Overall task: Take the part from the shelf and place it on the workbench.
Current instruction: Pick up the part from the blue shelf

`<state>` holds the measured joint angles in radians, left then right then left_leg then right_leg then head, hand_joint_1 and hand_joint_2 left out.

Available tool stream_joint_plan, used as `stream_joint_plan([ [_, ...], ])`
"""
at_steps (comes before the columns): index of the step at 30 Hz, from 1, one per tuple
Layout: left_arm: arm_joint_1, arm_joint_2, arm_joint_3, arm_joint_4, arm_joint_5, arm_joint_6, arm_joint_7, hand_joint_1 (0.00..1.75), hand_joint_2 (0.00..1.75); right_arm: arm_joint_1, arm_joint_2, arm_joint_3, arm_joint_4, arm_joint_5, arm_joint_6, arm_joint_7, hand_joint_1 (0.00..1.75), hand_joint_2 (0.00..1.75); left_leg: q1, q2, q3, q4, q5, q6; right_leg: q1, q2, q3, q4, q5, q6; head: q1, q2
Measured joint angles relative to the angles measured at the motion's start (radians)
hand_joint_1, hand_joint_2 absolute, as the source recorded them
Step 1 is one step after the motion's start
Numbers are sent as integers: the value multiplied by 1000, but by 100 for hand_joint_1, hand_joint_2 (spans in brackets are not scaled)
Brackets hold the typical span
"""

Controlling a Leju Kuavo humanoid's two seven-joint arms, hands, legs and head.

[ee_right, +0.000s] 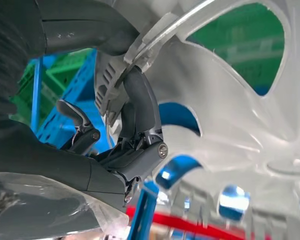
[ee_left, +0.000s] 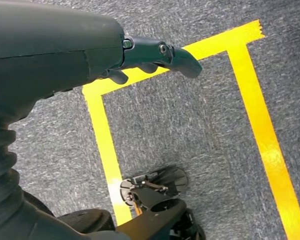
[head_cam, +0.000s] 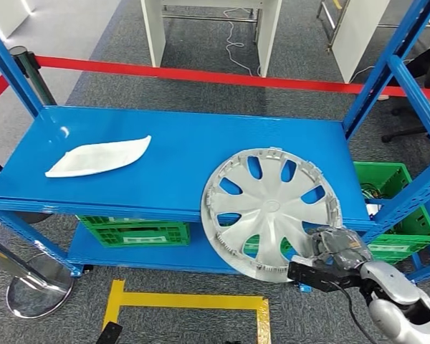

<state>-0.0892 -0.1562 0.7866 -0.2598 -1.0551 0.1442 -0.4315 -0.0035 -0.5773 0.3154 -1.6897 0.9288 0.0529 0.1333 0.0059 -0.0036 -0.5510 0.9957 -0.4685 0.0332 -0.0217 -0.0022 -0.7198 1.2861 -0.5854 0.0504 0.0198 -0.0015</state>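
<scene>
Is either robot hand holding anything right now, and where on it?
The right hand grips the silver plastic hubcap at its rim, on the part overhanging the blue shelf. The left hand holds nothing.

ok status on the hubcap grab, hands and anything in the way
Right robot hand grips hubcap at its rim. Hubcap tilted, overhanging the shelf front edge. Left robot hand empty, hanging over floor. Nothing visibly blocking.

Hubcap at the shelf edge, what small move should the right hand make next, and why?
Probably lift the hubcap slightly and draw it back off the blue shelf: the right hand already grips its near rim, which overhangs the shelf edge.
</scene>
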Motion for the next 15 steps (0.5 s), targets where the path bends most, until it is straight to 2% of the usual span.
stream_joint_plan([
  [1, 0, -2, 0, 0, 0, 0, 0, 0, 175, 5, 8, -8, -6, 20, -20, 1, 175, 175, 0, -1, 1, 1, -1, -1, 0, 0, 13, -31, 26, -1, 0, 0],
  [3, -3, -5, 0, 0, 0, 0, -1, 0, 175, 8, 24, -24, -21, 52, -53, 3, 175, 175, -1, -2, 1, 3, -5, -5, -1, 0, 76, -164, 94, -4, 0, 0],
  [4, -4, -6, 0, 0, 0, -1, -1, 0, 175, 8, 30, -31, -27, 61, -62, 3, 175, 175, -3, -3, 0, 7, -8, -9, 0, 1, 107, -226, 114, -6, 0, 0],
  [5, -6, -7, 0, 0, 0, -1, -2, 0, 175, 8, 35, -37, -32, 66, -68, 4, 175, 175, -5, -4, -3, 10, -9, -14, 0, 2, 125, -262, 120, -8, 0, 0],
  [8, -6, -8, 0, 0, -1, -1, -2, 0, 175, 13, 46, -49, -41, 71, -73, 5, 175, 175, -8, -5, -7, 14, -13, -26, 1, 2, 133, -273, 113, -22, -1, 0],
  [10, -8, -8, 0, 0, -1, -1, -2, 0, 175, 14, 50, -57, -48, 71, -74, 3, 175, 175, -7, -3, -18, 42, -34, -37, -2, 1, 135, -274, 112, -33, -3, 0],
  [11, -9, -8, 0, 0, 0, -1, -2, 0, 175, 14, 51, -59, -50, 71, -74, 0, 175, 175, -6, -3, -36, 82, -57, -43, -3, 0, 137, -275, 111, -38, -4, 0],
  [13, -10, -8, 0, 0, 0, -1, -2, 0, 175, 14, 54, -63, -53, 70, -76, -8, 175, 175, -5, -2, -98, 208, -113, -49, 0, -2, 138, -275, 109, -45, -6, 0],
  [14, -9, -8, 0, 0, 0, -1, -2, 0, 175, 14, 56, -65, -54, 71, -80, -13, 175, 175, -5, -2, -129, 265, -130, -49, 1, -2, 139, -275, 108, -47, -5, 0],
  [15, -9, -8, 0, 0, 0, -1, -1, 0, 175, 14, 59, -69, -56, 75, -87, -18, 175, 175, -5, -2, -147, 295, -129, -47, 3, -2, 140, -275, 107, -48, -6, 0],
])
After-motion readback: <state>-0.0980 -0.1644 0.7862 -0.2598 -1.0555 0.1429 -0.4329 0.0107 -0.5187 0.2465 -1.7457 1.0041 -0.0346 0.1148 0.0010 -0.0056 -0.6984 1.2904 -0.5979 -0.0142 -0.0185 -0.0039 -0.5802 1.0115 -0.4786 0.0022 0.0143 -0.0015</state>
